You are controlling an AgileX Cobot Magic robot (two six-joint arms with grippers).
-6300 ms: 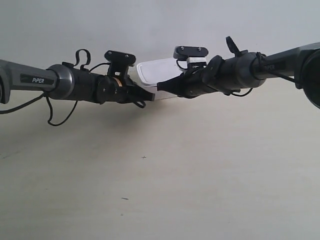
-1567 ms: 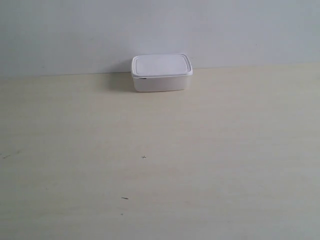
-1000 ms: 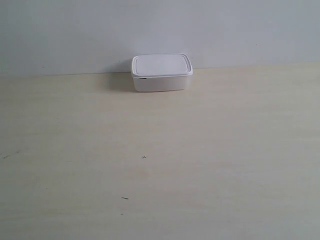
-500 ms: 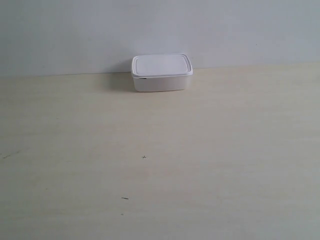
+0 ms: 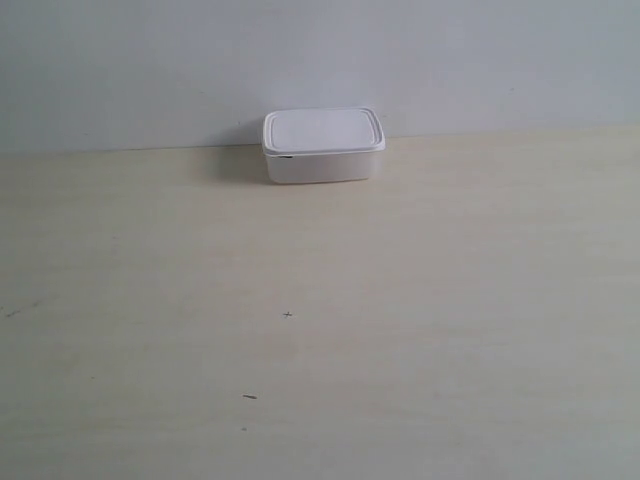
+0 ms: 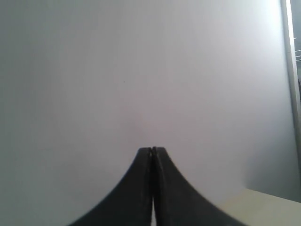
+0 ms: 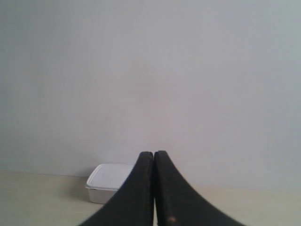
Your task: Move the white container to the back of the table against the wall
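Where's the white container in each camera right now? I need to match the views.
Exterior view: white container at the back of the table, against the wall.
Left wrist view: not in it.
Right wrist view: white container at the wall's foot, partly behind the shut right end effector.
Shared landmark: the wall, in all three.

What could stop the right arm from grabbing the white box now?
Probably nothing: yes, it looks reachable. The right gripper, shut and empty, faces the white container with only bare table between them. Its jaws would need opening first.
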